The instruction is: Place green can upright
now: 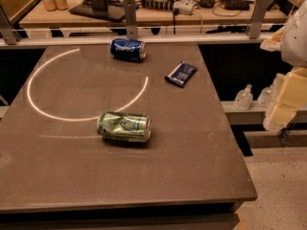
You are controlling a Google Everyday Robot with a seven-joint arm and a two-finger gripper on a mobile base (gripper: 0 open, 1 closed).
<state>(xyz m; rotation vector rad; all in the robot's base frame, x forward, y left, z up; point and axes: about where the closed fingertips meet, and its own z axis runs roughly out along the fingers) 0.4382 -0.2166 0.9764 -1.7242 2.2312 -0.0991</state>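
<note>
Green can (124, 126), dented, lying sideways on the surface (192, 176), long axis left-right, well left of my gripper (284, 104); grip state: not held.

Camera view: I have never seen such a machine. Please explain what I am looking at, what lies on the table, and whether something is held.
There is only one picture. It comes from the robot's single camera, which looks down on a dark table; where the camera is mounted is not known. The robot is a rolling base with one arm, and the arm ends in a gripper, a clamp with two fingers. The pale blocky parts at the right edge are that arm and its gripper, out beside the table and away from everything on it. The green can is dented and lies on its side near the middle. A blue can also lies on its side at the far edge. A dark blue packet lies to the right of it. Neither can is held.
</note>
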